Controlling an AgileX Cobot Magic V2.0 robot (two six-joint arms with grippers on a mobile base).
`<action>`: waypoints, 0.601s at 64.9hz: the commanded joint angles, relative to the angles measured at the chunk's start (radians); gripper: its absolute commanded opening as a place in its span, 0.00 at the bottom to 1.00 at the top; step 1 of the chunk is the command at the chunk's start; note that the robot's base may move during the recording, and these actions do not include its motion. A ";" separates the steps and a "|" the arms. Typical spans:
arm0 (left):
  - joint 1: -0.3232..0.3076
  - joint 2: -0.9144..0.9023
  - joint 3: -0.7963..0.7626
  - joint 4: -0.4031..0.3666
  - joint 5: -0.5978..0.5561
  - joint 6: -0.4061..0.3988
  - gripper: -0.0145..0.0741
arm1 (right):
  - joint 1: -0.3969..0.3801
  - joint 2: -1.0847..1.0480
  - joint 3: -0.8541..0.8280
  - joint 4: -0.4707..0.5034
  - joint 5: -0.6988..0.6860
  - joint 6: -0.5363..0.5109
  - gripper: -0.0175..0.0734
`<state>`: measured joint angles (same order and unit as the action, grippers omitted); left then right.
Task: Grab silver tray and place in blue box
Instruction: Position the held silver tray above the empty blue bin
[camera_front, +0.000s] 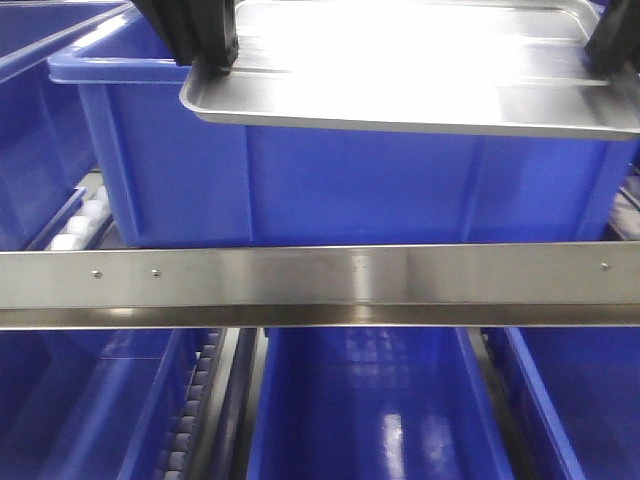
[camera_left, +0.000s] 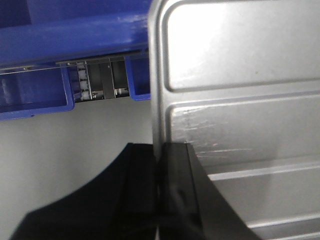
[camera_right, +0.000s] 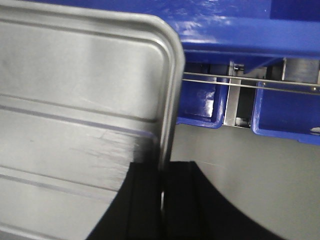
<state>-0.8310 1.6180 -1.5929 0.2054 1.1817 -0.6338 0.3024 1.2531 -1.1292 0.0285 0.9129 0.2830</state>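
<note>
- A steel rail (camera_front: 320, 280) crossed in front, with three more crates (camera_front: 370, 400) below.
- One silver tray (camera_front: 420, 90) (glaring) hung above one blue box (camera_front: 400, 190).
- The left gripper (camera_left: 159, 157) and right gripper (camera_right: 164, 172) each pinched the tray's rim.

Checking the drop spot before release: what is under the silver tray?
The blue box stands under the silver tray; its front wall and left rim show. The tray covers the box's inside, so whether anything lies in it cannot be seen.
</note>
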 joint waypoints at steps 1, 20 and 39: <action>-0.007 -0.050 -0.020 0.031 0.014 0.023 0.05 | -0.006 -0.028 -0.034 -0.036 -0.060 -0.016 0.26; -0.007 -0.050 -0.020 0.031 0.014 0.023 0.05 | -0.006 -0.028 -0.034 -0.036 -0.060 -0.016 0.26; -0.007 -0.050 -0.020 0.031 0.014 0.023 0.05 | -0.006 -0.028 -0.034 -0.036 -0.060 -0.016 0.26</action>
<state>-0.8310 1.6180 -1.5929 0.2054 1.1817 -0.6338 0.3024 1.2531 -1.1292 0.0285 0.9129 0.2830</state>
